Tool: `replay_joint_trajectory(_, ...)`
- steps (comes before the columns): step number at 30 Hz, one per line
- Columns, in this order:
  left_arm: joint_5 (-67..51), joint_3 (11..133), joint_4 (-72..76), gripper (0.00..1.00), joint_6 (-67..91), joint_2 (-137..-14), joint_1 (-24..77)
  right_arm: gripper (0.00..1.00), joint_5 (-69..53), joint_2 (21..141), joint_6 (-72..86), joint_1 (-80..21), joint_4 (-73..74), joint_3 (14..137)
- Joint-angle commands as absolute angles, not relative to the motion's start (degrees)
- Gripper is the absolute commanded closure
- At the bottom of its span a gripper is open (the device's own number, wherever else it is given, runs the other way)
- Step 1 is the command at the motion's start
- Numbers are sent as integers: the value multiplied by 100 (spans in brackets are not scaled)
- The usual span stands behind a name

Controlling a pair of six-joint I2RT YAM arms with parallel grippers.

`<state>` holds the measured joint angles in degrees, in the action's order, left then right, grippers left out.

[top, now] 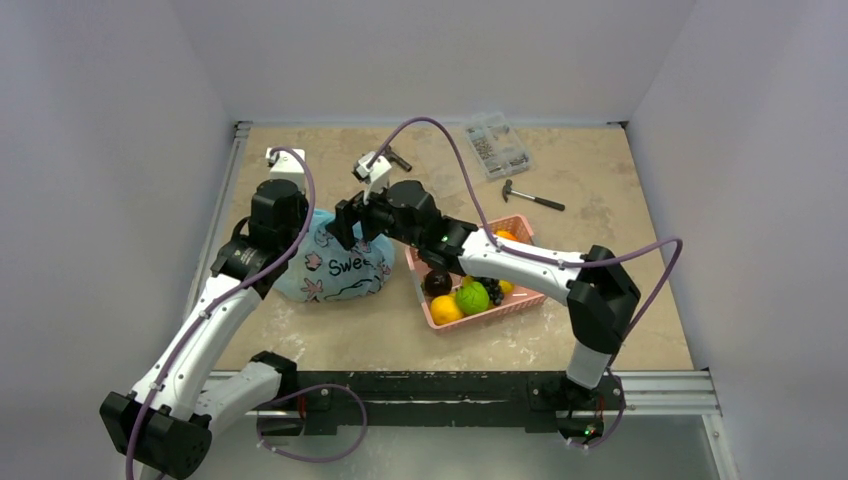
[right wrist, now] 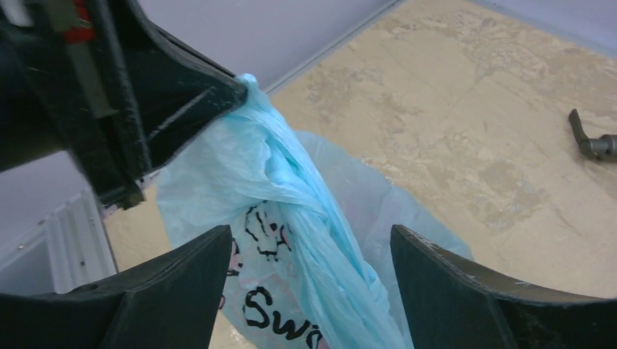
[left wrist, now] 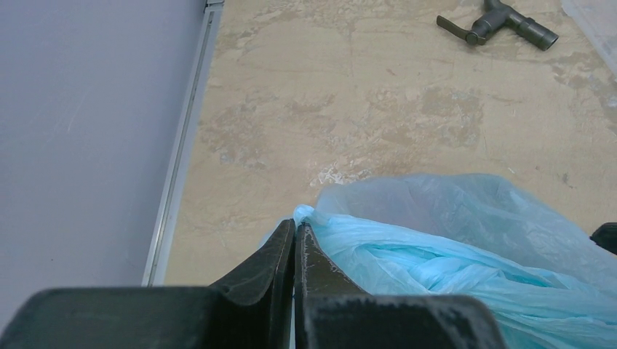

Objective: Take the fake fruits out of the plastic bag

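on the counter (top: 330, 335), left hand (left wrist: 295, 229) pinches the top of the plastic bag (top: 335, 268); right hand (right wrist: 311, 240) open; fruits seemingly not out yet

Table (top: 600, 190): beige marbled top, seen from my overhead camera, with a metal rail along its left edge. Resting on it I count five things. Left of centre sits the pale blue plastic bag (top: 335, 265), and near its right a pink slatted basket (top: 485, 315). Farther back lie a hammer (top: 533, 197), a clear compartment box (top: 497, 145) and a dark metal handled tool (left wrist: 502, 22).
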<state>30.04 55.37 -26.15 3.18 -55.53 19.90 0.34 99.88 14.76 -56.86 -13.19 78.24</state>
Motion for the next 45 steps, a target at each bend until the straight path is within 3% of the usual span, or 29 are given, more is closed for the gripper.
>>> replay_joint_trajectory(1,2988,5572,-2320,100,242,-5550,1951,26,496,10195,1211,-5668,-875,8084)
replay_joint_trajectory(9,3141,5588,-2329,100,316,-5571,1949,35,549,10259,1298,-5669,-1018,8046)
replay_joint_trajectory(13,3255,5581,-2329,100,338,-5577,1950,58,496,10217,1410,-5669,-1238,7887)
replay_joint_trajectory(19,4080,5580,-2354,100,482,-5534,1946,100,501,9847,1716,-5660,-1843,7233)
replay_joint_trajectory(26,5173,5564,-2404,100,846,-5464,1951,100,387,9388,2318,-5475,-2901,6168)
replay_joint_trajectory(34,3538,5373,-2128,99,492,-5126,1966,100,146,9494,2197,-5459,-2640,6410)
replay_joint_trajectory(38,2579,5397,-2193,57,297,-5139,1999,100,76,9499,2185,-5458,-2591,6481)
replay_joint_trajectory(41,2307,5397,-2188,38,269,-5200,2004,100,34,9550,2184,-5458,-2508,6586)
replay_joint_trajectory(45,1885,5467,-2252,23,237,-5298,2008,100,17,9606,2195,-5458,-2496,6621)
